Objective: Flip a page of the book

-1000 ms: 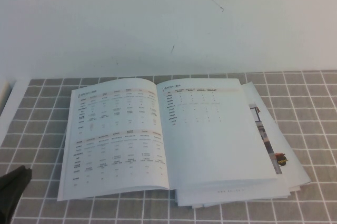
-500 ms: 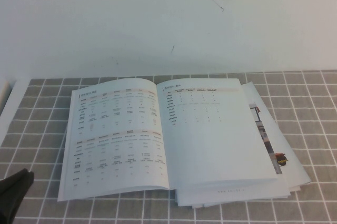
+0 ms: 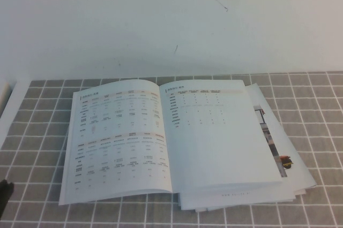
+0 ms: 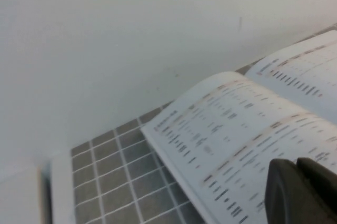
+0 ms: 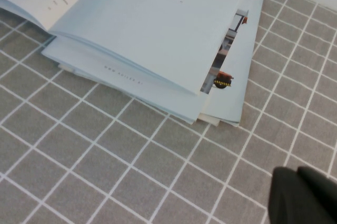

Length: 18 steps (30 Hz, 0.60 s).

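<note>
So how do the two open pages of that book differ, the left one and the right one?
The left page of the book is filled top to bottom with small-print tables; the right page has print only near its top and is blank below. The left page curves up toward the spine; the right page lies flatter on a thicker stack. Both are white and glossy. The left gripper sits at the table's near left edge; the right gripper hovers over the grid cloth.

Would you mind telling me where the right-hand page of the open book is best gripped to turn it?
Probably at the page's free outer near corner, approached from the robot's right: that edge lies over the papers under the book. Neither left pincer nor right pincer touches it.
</note>
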Motion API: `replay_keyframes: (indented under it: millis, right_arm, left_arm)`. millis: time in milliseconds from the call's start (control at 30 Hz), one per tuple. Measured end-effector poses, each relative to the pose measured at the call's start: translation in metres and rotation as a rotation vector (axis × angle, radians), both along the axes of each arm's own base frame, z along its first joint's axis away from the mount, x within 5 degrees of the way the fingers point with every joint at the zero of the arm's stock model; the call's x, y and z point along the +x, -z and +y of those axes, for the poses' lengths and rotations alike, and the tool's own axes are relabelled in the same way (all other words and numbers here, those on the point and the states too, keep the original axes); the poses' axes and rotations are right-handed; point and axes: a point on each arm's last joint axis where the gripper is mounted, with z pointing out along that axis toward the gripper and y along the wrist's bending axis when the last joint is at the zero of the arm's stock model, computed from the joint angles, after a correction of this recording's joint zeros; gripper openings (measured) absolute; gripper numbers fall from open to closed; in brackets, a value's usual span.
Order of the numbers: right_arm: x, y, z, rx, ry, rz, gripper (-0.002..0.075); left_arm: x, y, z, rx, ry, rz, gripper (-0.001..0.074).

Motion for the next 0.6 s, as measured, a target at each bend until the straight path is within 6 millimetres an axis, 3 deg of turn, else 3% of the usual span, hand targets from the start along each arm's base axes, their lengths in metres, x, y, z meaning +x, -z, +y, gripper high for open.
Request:
replay_keyframes:
  millis: [267,433,600]
  right_arm:
    - [0.000,0.000,0.000,0.001,0.001,0.001,-0.0001]
    - [0.000,0.000,0.000,0.001,0.001,0.001,-0.0001]
    - [0.000,0.000,0.000,0.003,0.000,0.001,-0.0001]
  left_arm:
    - [-0.015,0.059,0.011,0.051,-0.104,0.014,-0.0004]
    - [-0.016,0.064,0.012,0.042,-0.121,0.060,-0.0004]
    - [-0.019,0.066,0.013,-0.097,-0.161,0.090,-0.0004]
